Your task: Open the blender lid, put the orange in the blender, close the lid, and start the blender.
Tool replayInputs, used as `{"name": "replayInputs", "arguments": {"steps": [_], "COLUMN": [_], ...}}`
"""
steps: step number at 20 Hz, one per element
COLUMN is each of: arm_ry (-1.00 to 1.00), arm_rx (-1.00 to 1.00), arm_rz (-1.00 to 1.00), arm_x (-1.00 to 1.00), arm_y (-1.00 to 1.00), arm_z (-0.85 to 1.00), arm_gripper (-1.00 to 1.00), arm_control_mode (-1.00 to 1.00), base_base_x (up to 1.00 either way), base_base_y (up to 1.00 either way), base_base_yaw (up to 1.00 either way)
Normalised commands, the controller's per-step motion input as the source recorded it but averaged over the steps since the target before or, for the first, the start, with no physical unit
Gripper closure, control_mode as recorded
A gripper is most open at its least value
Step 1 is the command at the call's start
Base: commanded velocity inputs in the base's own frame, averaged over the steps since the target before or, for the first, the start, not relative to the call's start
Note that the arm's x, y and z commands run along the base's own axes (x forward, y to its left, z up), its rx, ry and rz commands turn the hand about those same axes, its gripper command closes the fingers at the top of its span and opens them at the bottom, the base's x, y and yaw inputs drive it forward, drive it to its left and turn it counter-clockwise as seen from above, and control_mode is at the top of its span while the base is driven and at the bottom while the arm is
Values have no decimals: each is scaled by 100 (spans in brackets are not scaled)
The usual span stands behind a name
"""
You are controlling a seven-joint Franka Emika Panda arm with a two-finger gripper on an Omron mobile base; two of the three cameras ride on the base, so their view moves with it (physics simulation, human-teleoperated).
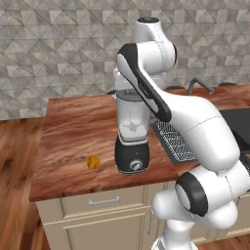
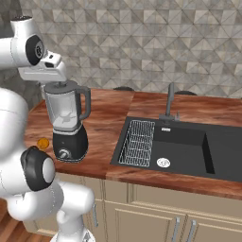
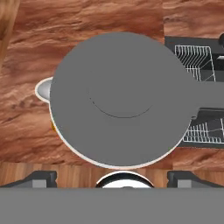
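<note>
In the left base view the blender (image 1: 132, 132) stands upright on the wooden counter (image 1: 73, 132) near its front edge, its clear jar on the black base with the silver dial facing forward. The orange (image 1: 93, 162) lies on the counter just left of the base, apart from it. The arm bends over the jar from the right and hides the jar's top and the hand. In the right base view the blender (image 2: 69, 123) stands at the left end of the counter, handle toward the black sink (image 2: 184, 146) on its right, with a wire rack (image 2: 138, 142) in the sink's left basin. The blender lid (image 2: 59, 84) sits on the jar's top, and the white hand hangs directly above it. The orange (image 2: 43, 142) rests just left of the base. In the hand view the lid (image 3: 120, 98) is seen from straight above as a grey disc with a faint centre circle. The gripper (image 3: 112, 178) shows its two dark tips set wide apart, holding nothing.
</note>
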Motion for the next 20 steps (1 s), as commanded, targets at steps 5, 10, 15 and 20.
{"name": "replayInputs", "arguments": {"steps": [5,10,15,20], "arm_ry": [1,3,2,1], "arm_rx": [0,0,0,0], "arm_rz": [0,0,0,0], "arm_x": [36,29,23,32], "arm_y": [0,0,0,0], "arm_z": [-3,-15,-18,-8], "arm_gripper": [-100,-100,-100,-100], "arm_control_mode": [-100,-100,-100,-100], "base_base_x": [0,0,0,0], "base_base_y": [0,0,0,0], "base_base_yaw": [0,0,0,0]}}
